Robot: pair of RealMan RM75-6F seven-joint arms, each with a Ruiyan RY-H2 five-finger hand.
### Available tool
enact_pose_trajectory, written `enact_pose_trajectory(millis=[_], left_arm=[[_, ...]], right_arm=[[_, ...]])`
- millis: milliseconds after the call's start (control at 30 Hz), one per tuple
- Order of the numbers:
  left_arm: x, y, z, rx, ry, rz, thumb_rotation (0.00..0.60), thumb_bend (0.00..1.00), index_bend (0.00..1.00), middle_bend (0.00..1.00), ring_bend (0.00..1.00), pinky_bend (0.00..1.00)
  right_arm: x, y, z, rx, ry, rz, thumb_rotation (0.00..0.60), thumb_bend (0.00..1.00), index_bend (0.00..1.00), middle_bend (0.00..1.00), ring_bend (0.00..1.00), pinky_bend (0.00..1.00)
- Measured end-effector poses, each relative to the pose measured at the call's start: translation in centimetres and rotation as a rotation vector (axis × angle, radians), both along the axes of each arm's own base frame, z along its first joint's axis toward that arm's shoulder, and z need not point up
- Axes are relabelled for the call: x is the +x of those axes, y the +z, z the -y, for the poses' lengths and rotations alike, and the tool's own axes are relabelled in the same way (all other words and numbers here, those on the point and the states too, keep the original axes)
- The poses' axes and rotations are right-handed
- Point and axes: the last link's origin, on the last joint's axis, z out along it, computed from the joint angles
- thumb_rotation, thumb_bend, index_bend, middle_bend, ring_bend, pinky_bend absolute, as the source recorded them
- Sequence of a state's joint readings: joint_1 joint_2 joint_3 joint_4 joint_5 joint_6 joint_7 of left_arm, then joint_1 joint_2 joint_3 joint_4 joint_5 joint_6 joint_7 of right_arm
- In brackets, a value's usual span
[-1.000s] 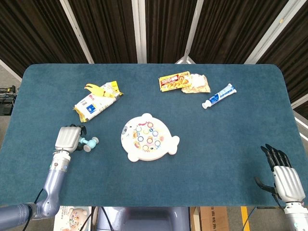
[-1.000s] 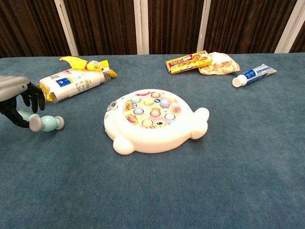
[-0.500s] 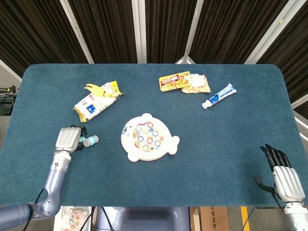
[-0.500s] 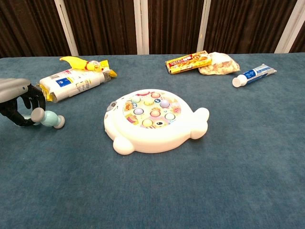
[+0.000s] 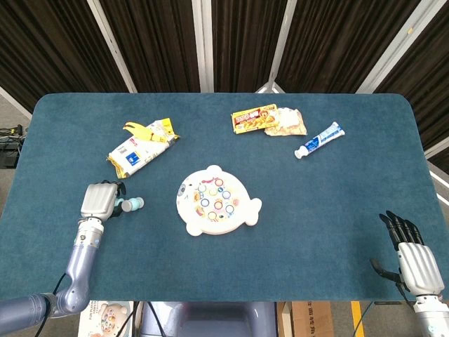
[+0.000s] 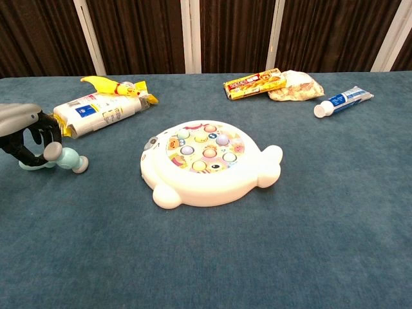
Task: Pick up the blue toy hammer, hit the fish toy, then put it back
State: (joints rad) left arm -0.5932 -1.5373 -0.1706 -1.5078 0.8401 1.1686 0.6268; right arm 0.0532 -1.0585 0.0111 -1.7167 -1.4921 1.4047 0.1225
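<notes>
Near the left edge of the felt-like blue table (image 5: 337, 210), one pale blue plastic toy hammer (image 6: 64, 156) with rounded ends is gripped by the left hand (image 5: 99, 200), dark fingers (image 6: 40, 132) curled around its handle. One glossy white fish toy (image 6: 209, 163), oval, with coloured buttons, lies mid-table. At the front right corner the right hand (image 5: 414, 256) is seen empty, fingers extended and apart.

Blue-carpeted surface (image 5: 316, 210), bearing fish toy (image 5: 216, 200) centre, hammer (image 5: 128, 205) near left, packet with yellow toy far left, biscuit box (image 5: 255, 119) and toothpaste tube (image 5: 320, 140) far right.
</notes>
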Motion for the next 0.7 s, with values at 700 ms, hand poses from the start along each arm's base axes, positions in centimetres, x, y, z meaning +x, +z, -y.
enact_pose_trajectory(millis=[700], left_arm=[[0.35, -0.52, -0.73, 0.015, -0.01, 0.001, 0.6, 0.54, 0.44, 0.42, 0.33, 0.43]], right_arm=[[-0.05, 0.05, 0.0, -0.001, -0.001, -0.002, 0.6, 0.31, 0.0, 0.0, 0.0, 0.0]])
